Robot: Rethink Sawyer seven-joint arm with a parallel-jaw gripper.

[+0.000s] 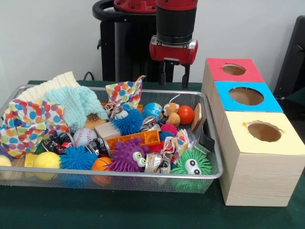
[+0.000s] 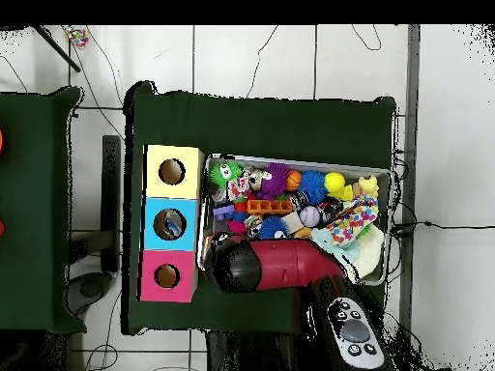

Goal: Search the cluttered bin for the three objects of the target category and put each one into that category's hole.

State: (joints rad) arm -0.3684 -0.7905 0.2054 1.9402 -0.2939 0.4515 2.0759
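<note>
Green table [image 1: 119,212] — wire bin [image 1: 157,179], three holed boxes [image 1: 259,157].

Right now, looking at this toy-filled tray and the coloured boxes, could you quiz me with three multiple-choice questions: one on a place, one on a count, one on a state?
1. Where does the green fuzzy googly-eyed toy lie in the wire mesh tray?
A. the corner nearest the yellow-topped wooden box
B. under the knitted cloth
C. outside the tray

2. How many boxes with holes stand in the row?
A. two
B. three
C. five

3. What is the robot's black gripper doing?
A. gripping a ball
B. hanging empty above the tray
C. inside a hole

Answers: 1 A, it sits in the front corner beside that box. 2 B, red, blue and yellow tops. 3 B, nothing between its fingers.
</note>
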